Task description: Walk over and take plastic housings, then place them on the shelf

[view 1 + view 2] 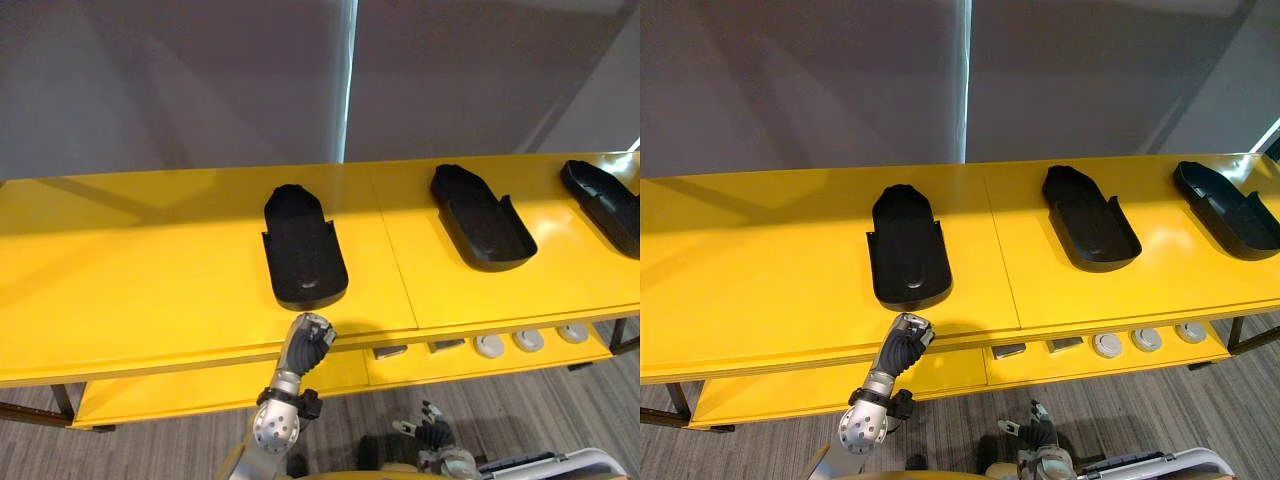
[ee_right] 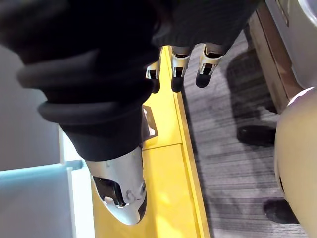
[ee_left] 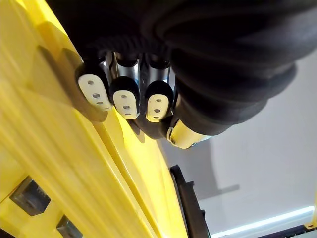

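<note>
While three plastic housings lie apart on the yellow shelf, the left hand sits at its front edge below the leftmost, fingers curled on nothing. The right hand hangs low, fingers loose and empty. Grey discs line the lower tier. The rightmost housing is cut off.

Housings matt black plastic; shelf glossy yellow, probably painted metal; floor grey wood-grain.
</note>
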